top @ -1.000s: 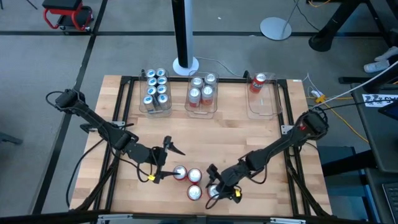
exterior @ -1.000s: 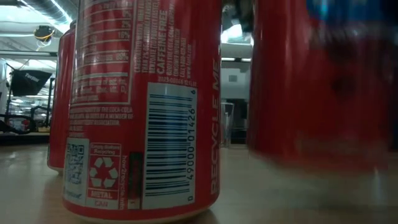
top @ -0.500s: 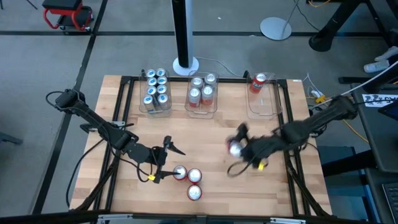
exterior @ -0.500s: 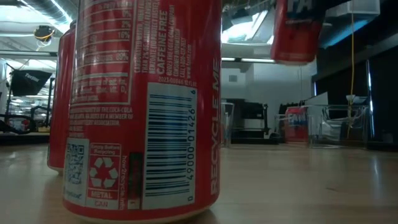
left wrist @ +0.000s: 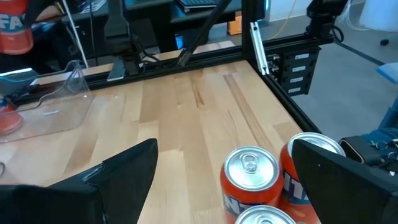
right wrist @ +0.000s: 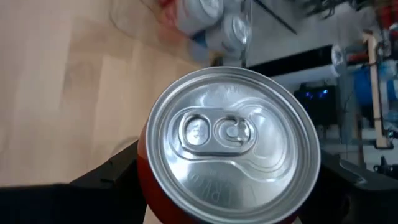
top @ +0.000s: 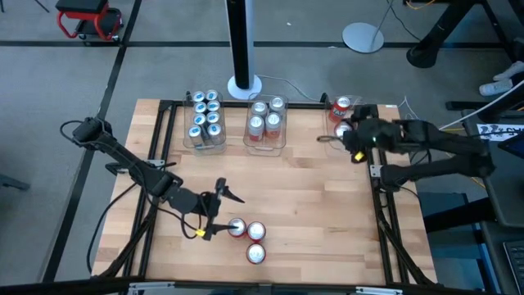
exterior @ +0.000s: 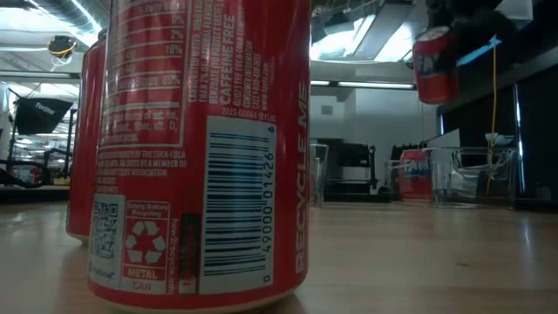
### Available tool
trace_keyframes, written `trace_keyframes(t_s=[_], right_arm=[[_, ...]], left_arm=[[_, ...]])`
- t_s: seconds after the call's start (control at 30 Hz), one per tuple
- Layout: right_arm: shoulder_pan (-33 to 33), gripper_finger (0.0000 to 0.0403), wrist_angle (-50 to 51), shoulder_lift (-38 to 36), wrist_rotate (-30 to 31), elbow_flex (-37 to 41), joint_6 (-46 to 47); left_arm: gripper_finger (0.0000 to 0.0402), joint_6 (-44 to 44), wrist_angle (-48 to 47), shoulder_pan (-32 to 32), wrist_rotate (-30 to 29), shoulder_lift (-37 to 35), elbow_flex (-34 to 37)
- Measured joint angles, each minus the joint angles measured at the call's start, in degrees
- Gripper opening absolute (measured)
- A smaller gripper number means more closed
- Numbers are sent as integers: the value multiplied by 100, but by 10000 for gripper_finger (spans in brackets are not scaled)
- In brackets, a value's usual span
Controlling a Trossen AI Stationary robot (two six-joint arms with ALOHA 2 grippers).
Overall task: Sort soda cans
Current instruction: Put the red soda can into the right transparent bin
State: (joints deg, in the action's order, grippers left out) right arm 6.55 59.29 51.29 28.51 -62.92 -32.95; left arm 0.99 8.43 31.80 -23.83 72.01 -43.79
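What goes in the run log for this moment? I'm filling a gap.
right gripper: holds red can over right tub | left gripper: open, beside three red cans

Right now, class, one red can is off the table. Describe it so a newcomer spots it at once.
Look to the far right corner of the wooden table, where the rightmost clear tub sits. Above its near left edge the right hand holds a red can. It alone hangs in the air; every other can stands in a tub or on the table.

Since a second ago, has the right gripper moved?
Yes. The right gripper, holding a red can, went from the table's near edge to the right tub.
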Motion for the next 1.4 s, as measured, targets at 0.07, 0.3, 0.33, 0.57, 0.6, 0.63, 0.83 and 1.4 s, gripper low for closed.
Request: trace_keyframes(t_s=[0.07, 0.3, 0.33, 0.57, 0.6, 0.63, 0.83, 1.4], right_arm=[[486, 291, -14, 35, -247, 0, -249], [1833, 291, -850, 220, -1169, 383, -1063], [2008, 291, -1043, 235, -1351, 501, -1142], [3219, 291, -2191, 432, -2305, 1342, -1427], [3343, 291, -2356, 479, -2391, 1436, -1479], [3460, 291, -2506, 533, -2453, 1525, -1513], [4032, 291, -3331, 820, -2982, 2008, -1548], [4519, 291, -4670, 1909, -3948, 2481, -1577]], left_arm=[[359, 23, -7, -35, 0, 0, 0], [359, 44, -35, -57, -2, 0, 0], [359, 51, -35, -55, -2, 0, 0], [359, 53, -33, -55, -2, 0, 0], [359, 53, -33, -55, -2, 0, 0], [359, 53, -35, -55, -2, 0, 0], [359, 53, -34, -55, -2, 0, 0], [359, 5, -27, -55, 0, 0, 2]])
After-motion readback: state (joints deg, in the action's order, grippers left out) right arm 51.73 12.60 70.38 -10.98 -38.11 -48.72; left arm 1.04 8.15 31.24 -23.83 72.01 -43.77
